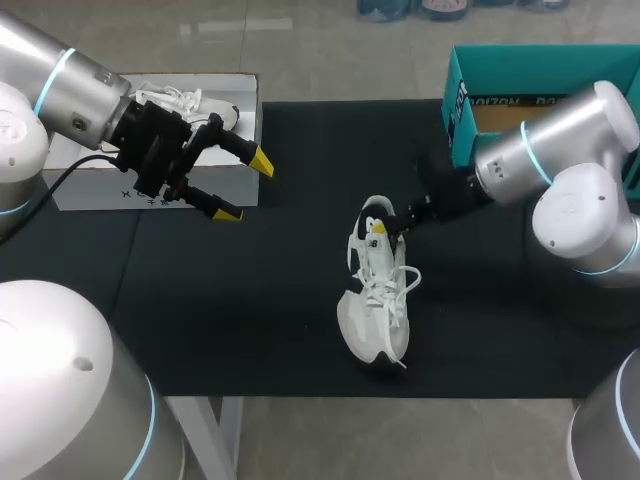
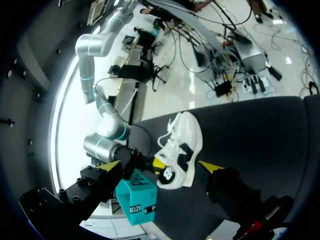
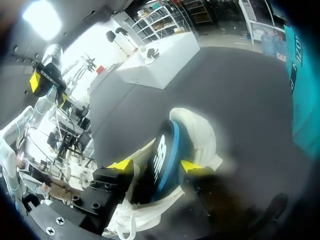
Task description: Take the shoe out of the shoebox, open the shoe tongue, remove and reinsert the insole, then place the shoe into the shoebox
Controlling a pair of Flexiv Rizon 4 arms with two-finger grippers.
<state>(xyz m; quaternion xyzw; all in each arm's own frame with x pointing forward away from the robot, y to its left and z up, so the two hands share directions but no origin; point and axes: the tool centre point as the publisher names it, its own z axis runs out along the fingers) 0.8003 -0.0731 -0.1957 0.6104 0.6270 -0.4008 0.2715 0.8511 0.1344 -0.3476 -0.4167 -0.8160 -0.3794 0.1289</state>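
Head view: shoe [image 1: 378, 300] lies mid-desk [image 1: 250, 320], toward the front edge, heel to the rear, well apart from the teal shoebox [image 1: 460, 110] at the right rear corner. Right wrist view: right tool [image 3: 156, 167] narrow, its yellow tips pinching a dark, blue-edged piece standing out of the heel opening. We take this piece for the insole [image 3: 162, 155]. Left tool [image 1: 245, 186] is spread wide, holding nothing, above the left rear. We judge the insole step is in hand; whether removal or reinsertion, we cannot tell. Next move likely needs the right tool alone.
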